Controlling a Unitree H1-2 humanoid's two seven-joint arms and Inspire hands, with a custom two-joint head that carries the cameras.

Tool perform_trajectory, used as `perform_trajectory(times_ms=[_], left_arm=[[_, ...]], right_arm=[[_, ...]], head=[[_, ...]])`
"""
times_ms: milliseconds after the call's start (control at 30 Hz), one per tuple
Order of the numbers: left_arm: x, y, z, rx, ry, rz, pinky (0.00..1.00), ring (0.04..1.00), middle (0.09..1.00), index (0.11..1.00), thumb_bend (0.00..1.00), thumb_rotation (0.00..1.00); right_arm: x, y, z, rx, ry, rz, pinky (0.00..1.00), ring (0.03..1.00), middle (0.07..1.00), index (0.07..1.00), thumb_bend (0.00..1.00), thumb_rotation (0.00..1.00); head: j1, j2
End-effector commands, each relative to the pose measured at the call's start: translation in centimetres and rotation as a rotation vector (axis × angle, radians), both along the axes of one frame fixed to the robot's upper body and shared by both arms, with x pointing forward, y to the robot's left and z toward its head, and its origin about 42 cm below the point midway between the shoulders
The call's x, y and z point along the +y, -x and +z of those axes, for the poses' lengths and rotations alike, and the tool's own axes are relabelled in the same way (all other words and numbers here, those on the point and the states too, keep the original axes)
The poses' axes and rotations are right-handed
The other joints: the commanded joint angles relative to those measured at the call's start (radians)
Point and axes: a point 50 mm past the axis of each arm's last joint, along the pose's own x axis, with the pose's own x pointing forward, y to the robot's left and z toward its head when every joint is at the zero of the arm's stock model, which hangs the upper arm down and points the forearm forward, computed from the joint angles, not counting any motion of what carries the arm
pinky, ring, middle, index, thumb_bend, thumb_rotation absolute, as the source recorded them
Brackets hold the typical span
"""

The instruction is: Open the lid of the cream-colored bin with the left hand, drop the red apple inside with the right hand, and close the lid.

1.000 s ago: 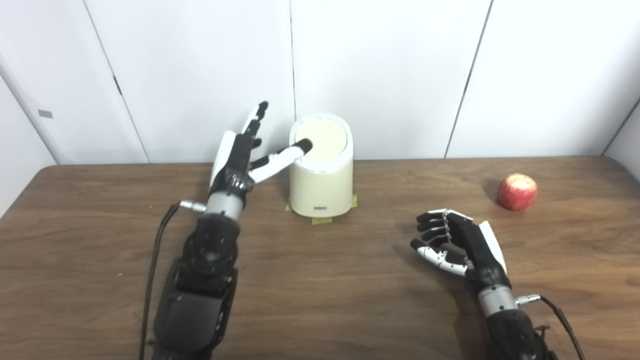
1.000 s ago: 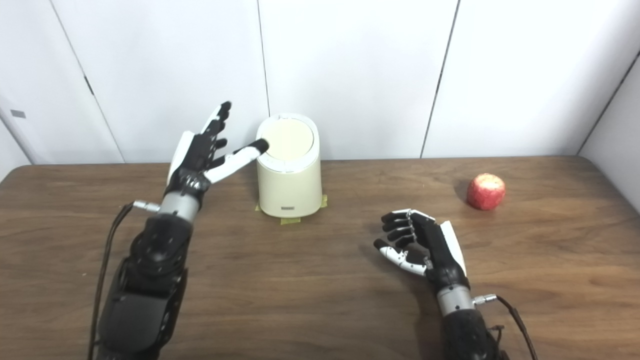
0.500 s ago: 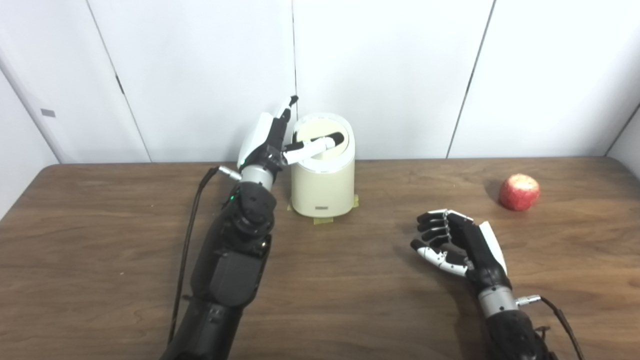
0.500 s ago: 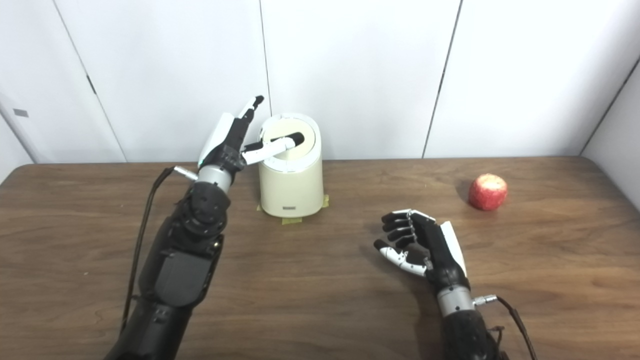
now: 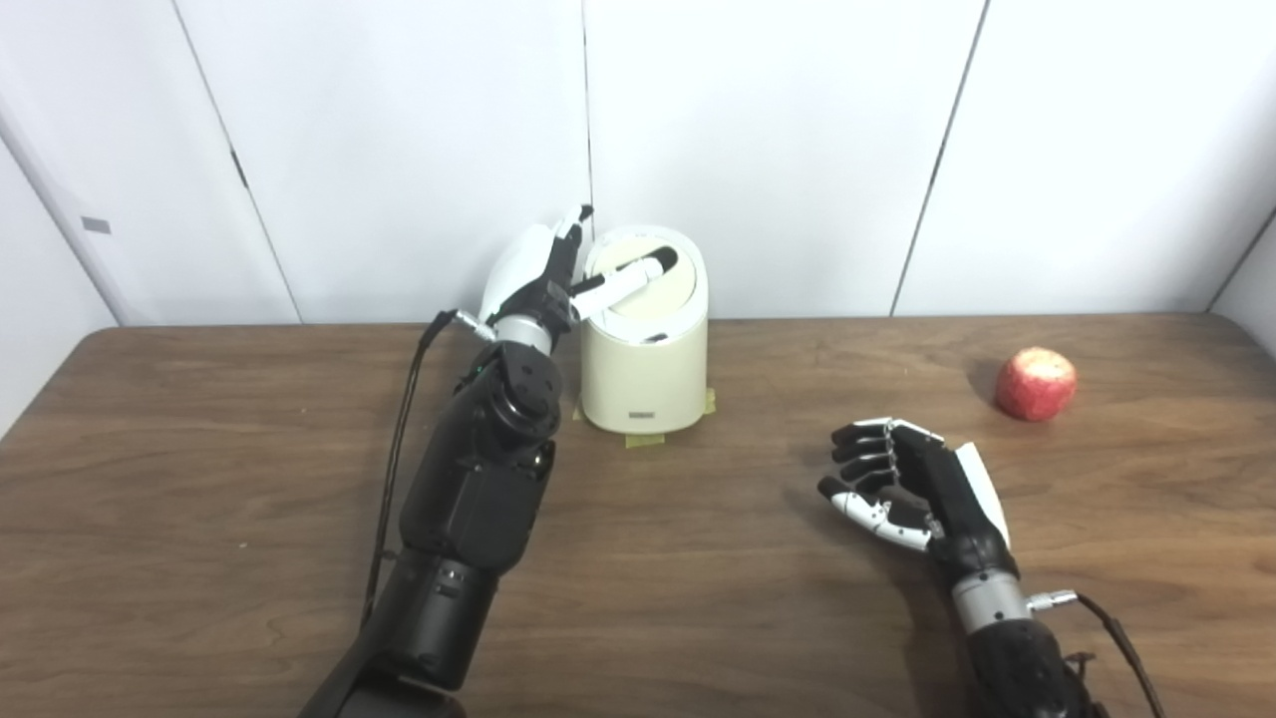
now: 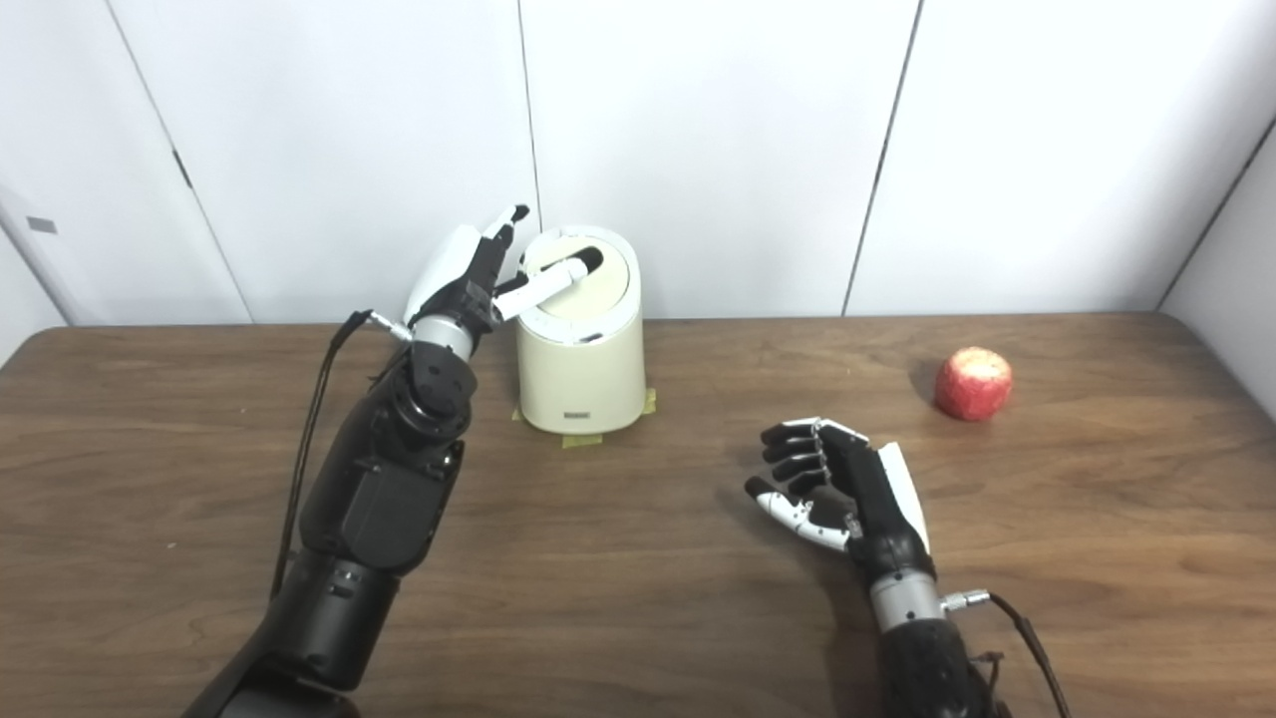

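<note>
Lid work is under way at the cream-colored bin [image 5: 643, 344], which stands on yellow tape [image 5: 638, 437] near the back of the wooden desk [image 5: 648, 578], close to the white wall panels [image 5: 797, 150]. Left robot hand [image 5: 543, 281], spread with its fingers pointing up beside the bin's left rim, lays a white thumb [image 5: 626, 279] across the round lid [image 5: 643, 289]; whether the lid has begun to give under it cannot be told from either eye view, and no opening into the bin is visible. Right robot hand [image 6: 832, 489] rests low over the desk at the near right, fingers loosely curled and holding nothing. Red apple [image 6: 973, 383] sits untouched on the desk at the far right, well apart from that hand and from the bin.

By this showing the task is at its first step: contact with the lid is made, but the bin does not read as open. Left to do, by judgement: get the lid open, pick up the apple with the right robot hand, carry it over the bin, drop it in, and shut the lid.
</note>
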Motion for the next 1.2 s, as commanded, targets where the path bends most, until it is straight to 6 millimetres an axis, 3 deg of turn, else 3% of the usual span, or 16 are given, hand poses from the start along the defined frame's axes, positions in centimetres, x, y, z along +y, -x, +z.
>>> perform_trajectory(times_ms=[0, 267, 500, 733, 867, 1000, 1167], left_arm=[[-0.8, -1.0, 3.6, -0.099, 0.002, -0.001, 1.0, 1.0, 1.0, 1.0, 0.87, 0.78], [-0.6, -1.1, 2.6, -0.084, -0.006, 0.013, 1.0, 1.0, 1.0, 1.0, 0.87, 0.67], [-1.0, -0.9, 2.0, -0.112, -0.063, 0.044, 1.0, 1.0, 1.0, 1.0, 0.8, 0.38], [-1.1, -1.0, 1.9, -0.145, -0.145, 0.058, 1.0, 1.0, 1.0, 1.0, 0.75, 0.18], [-1.2, -0.9, 2.0, -0.179, -0.183, 0.067, 1.0, 1.0, 1.0, 1.0, 0.66, 0.03], [-1.4, -0.8, 2.1, -0.202, -0.214, 0.065, 1.0, 1.0, 1.0, 1.0, 0.58, 0.0], [-1.4, -0.7, 2.3, -0.225, -0.261, 0.059, 1.0, 1.0, 1.0, 1.0, 0.62, 0.0]], right_arm=[[0.4, -0.6, 1.6, -0.057, 0.009, 0.022, 0.49, 0.552, 0.582, 0.583, 0.29, 0.03], [0.4, -0.5, 1.7, -0.055, 0.024, 0.025, 0.49, 0.549, 0.581, 0.583, 0.29, 0.02], [0.6, -0.4, 1.7, -0.045, 0.023, 0.025, 0.49, 0.551, 0.583, 0.584, 0.29, 0.01], [0.6, -0.5, 1.7, -0.047, 0.02, 0.03, 0.49, 0.549, 0.581, 0.585, 0.3, 0.01], [0.6, -0.4, 1.8, -0.041, 0.027, 0.029, 0.49, 0.554, 0.586, 0.59, 0.29, 0.03], [0.6, -0.4, 1.8, -0.039, 0.027, 0.029, 0.49, 0.555, 0.587, 0.59, 0.3, 0.04], [0.6, -0.5, 1.7, -0.04, 0.027, 0.031, 0.49, 0.553, 0.585, 0.588, 0.3, 0.04]], head=[[-0.001, 0.001], [0.001, 0.001], [-0.001, 0.001], [-0.001, 0.0], [-0.001, 0.0], [-0.001, 0.0], [0.001, 0.0]])
